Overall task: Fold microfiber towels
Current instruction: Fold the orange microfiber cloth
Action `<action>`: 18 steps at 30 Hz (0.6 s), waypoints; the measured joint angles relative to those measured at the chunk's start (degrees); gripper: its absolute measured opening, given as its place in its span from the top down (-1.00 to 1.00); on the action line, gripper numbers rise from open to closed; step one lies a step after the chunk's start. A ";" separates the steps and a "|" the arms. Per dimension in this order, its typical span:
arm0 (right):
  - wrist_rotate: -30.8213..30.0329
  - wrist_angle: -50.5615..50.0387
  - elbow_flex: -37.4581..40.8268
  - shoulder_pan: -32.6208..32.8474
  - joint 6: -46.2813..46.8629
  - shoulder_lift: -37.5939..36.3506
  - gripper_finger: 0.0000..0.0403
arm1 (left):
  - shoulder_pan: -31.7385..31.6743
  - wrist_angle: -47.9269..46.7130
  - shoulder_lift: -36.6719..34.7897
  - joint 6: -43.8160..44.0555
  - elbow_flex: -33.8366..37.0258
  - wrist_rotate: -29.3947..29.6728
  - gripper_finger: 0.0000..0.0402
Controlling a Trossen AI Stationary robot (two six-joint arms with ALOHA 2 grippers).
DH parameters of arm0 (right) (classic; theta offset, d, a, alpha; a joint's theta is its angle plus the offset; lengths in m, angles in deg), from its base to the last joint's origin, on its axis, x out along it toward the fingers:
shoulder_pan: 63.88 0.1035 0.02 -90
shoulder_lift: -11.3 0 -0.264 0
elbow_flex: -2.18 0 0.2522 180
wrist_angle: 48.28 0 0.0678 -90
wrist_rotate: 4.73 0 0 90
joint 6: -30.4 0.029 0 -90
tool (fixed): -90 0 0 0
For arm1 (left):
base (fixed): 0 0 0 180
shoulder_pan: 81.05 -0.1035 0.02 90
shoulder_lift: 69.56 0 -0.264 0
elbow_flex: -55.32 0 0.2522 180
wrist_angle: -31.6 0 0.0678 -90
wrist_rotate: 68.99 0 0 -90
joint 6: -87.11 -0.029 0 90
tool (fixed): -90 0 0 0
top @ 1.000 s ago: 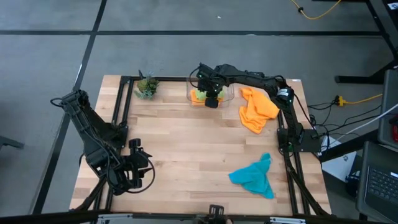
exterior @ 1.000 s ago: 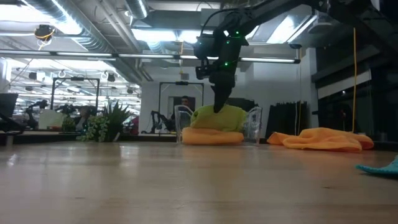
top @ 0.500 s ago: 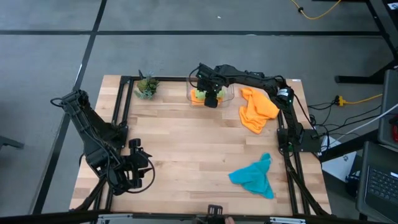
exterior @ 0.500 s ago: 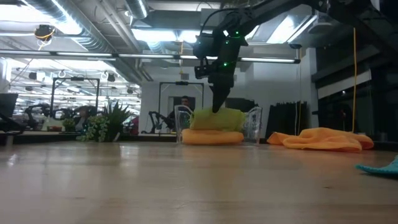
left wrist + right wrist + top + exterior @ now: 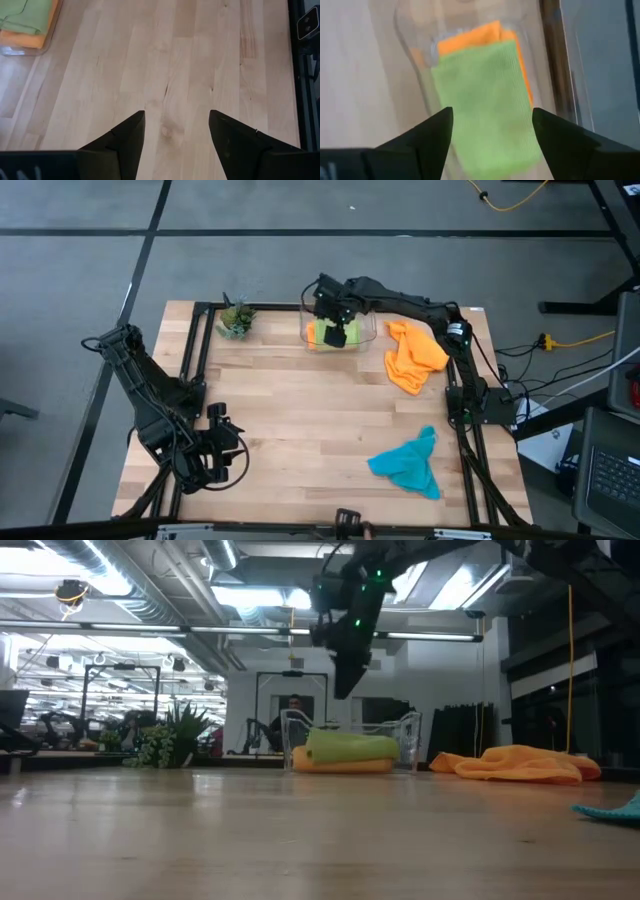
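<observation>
- Hovering above the clear plastic bin [image 5: 340,332] in the upper middle of the high view, the right claw [image 5: 335,333] has its fingers spread apart and holds nothing; in the low view it hangs clear of the cloths, above the bin [image 5: 408,740].
- Inside that bin the lime green towel [image 5: 487,105] lies folded flat on top of a folded orange towel [image 5: 470,36], whose edge peeks out beyond it; the low view shows the green one [image 5: 350,747] stacked on the orange one [image 5: 340,766].
- A second orange towel [image 5: 412,356] lies crumpled on the bench [image 5: 290,410] just right of the bin, in the upper right part of the high view.
- The teal blue towel [image 5: 408,464] lies rumpled on the bench in the lower right of the high view, well apart from the bin.
- The left claw [image 5: 222,448] waits at the lower left of the high view, its fingers [image 5: 125,142] parted over bare wood and gripping nothing.
- A small potted plant [image 5: 235,318] stands at the bench's upper left edge, left of the bin.
</observation>
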 joint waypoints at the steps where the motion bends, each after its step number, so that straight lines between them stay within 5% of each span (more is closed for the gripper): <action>1: -0.01 -3.27 -1.87 -0.02 0.35 0.00 -0.36 | 0.02 0.00 0.00 0.00 0.00 0.00 -0.06; 9: 0.06 -20.23 -13.56 -0.02 7.55 -0.09 -0.28 | 0.00 0.02 0.00 0.02 0.00 0.02 -0.06; 15: 0.09 -10.34 -10.86 -0.20 12.04 -0.06 -0.28 | 0.00 0.04 0.00 0.02 0.00 0.03 -0.06; 18: -0.01 -3.13 -5.00 -0.94 22.07 0.13 -0.28 | 0.00 0.04 0.00 0.00 0.00 1.29 -0.06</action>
